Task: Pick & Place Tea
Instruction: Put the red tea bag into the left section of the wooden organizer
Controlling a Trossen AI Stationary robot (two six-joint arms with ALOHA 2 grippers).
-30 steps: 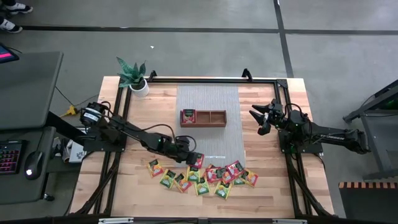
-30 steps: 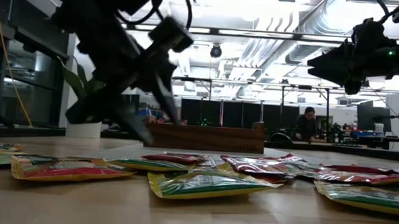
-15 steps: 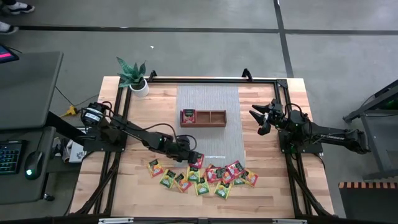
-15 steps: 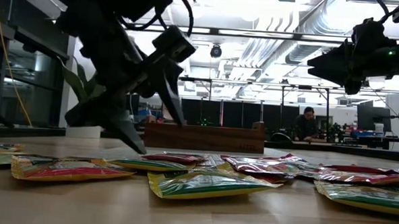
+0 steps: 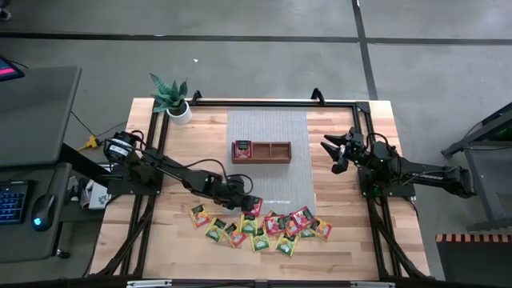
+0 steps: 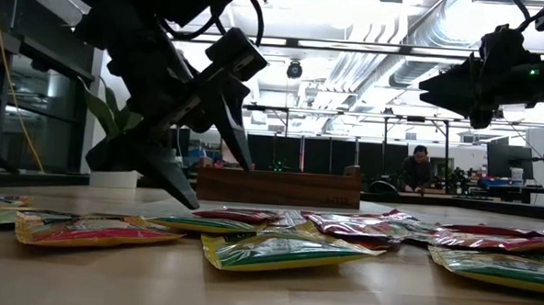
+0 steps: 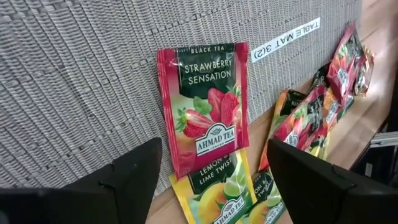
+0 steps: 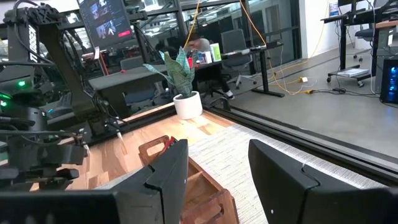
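Several red, yellow and green tea packets (image 5: 260, 224) lie scattered flat on the wood near the table's front edge. A red strawberry packet (image 7: 205, 112) rests partly on the grey mat's near edge (image 7: 74, 93), and its end overlaps a yellow lemon-lime packet (image 7: 214, 193). My left gripper (image 5: 248, 205) hangs open, slanting down just above this red packet, with one finger on each side of it (image 7: 211, 186). My right gripper (image 5: 330, 152) waits open and level at the table's right side, holding nothing.
A brown wooden tray (image 5: 276, 151) stands on the grey mat (image 5: 268, 180) at the table's middle, with one red packet (image 5: 242, 150) in its left compartment. A potted plant (image 5: 172, 100) stands at the far left corner. A black frame rail (image 5: 264, 102) runs along the far edge.
My left gripper has opened wider while staying in place over the red packet. The packets lie as before.
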